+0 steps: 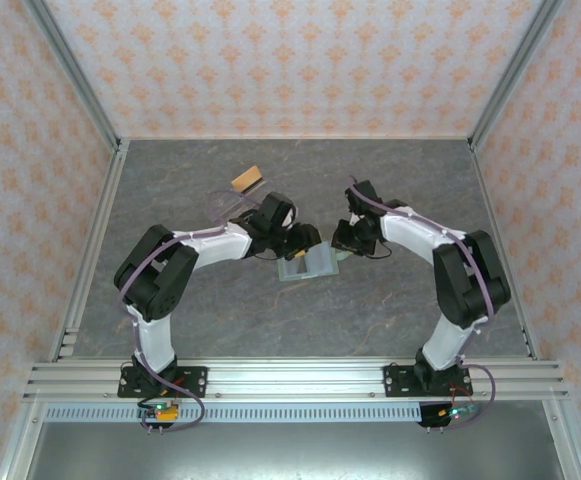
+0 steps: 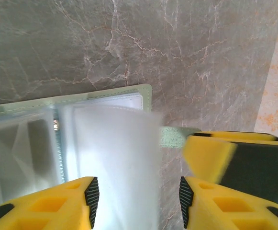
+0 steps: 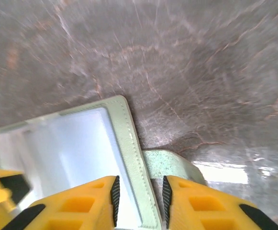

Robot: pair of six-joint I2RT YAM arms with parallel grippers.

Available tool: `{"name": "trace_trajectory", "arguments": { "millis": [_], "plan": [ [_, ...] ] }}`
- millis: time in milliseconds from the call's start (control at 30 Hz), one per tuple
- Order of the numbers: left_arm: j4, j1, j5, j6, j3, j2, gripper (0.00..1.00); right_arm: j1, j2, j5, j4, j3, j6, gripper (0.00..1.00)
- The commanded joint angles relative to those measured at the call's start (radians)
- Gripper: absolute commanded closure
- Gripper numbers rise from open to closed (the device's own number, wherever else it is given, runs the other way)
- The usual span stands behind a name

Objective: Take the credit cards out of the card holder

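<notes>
Site: grey marbled table (image 1: 220, 320), enclosed by walls of pale paper with an orange motif (image 1: 290, 60). An aluminium rail (image 1: 300, 375) at the near edge carries both arm bases.
Card holder, position: the sage-green card holder (image 1: 307, 266) lies opened flat near the middle of the table, directly between the tips of the two arms.
Card holder, interior: clear sleeves (image 2: 28, 143) face up, showing white and pale grey, framed by a stitched green rim (image 3: 129, 139).
Tab: a small green tab (image 3: 170, 165) projects from the rim and curves up off the table.
Left gripper: the left gripper (image 1: 305, 240) hangs over the holder's far side. In its wrist view the yellow fingers (image 2: 57, 203) with black pads are spread wide. A blurred white leaf (image 2: 115, 163) stands between them, close to one pad and with a clear gap to the other. Card or sleeve: cannot tell.
Right gripper: the right gripper (image 1: 343, 238) sits at the holder's right edge. Its jaws are narrowly parted and straddle the stitched rim next to the tab. Whether the pads bear on the rim cannot be told.
Cross-sighting: in the left wrist view, one yellow finger (image 2: 208, 155) of the right gripper sits just beside the tab.
Markings: the sleeve contents are washed out to white, and any print on them is unreadable.
Other items: a clear plastic tray (image 1: 232, 203) lies beyond the left arm's wrist with a tan piece (image 1: 247, 180) at its far end, apart from the holder.
</notes>
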Motion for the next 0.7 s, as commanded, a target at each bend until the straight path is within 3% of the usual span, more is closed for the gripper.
{"name": "trace_trajectory", "arguments": {
  "millis": [0,267,400,500,667],
  "plan": [
    [0.045,-0.002,0.033,-0.011,0.051,0.059,0.48,-0.002,-0.073,0.061,0.027,-0.021,0.025,0.67],
    [0.019,0.012,-0.007,-0.009,0.054,0.056,0.49,0.005,-0.054,-0.038,0.019,-0.013,-0.008,0.72],
    [-0.059,0.041,-0.084,0.02,0.005,-0.03,0.5,0.049,0.006,-0.057,-0.006,0.033,-0.029,0.73],
    [-0.208,0.042,-0.21,0.059,-0.006,-0.084,0.5,0.085,0.061,-0.057,-0.022,0.068,-0.034,0.73],
    [-0.26,0.043,-0.265,0.063,-0.055,-0.129,0.47,0.102,0.136,-0.058,-0.032,0.107,-0.03,0.72]
  ]
}}
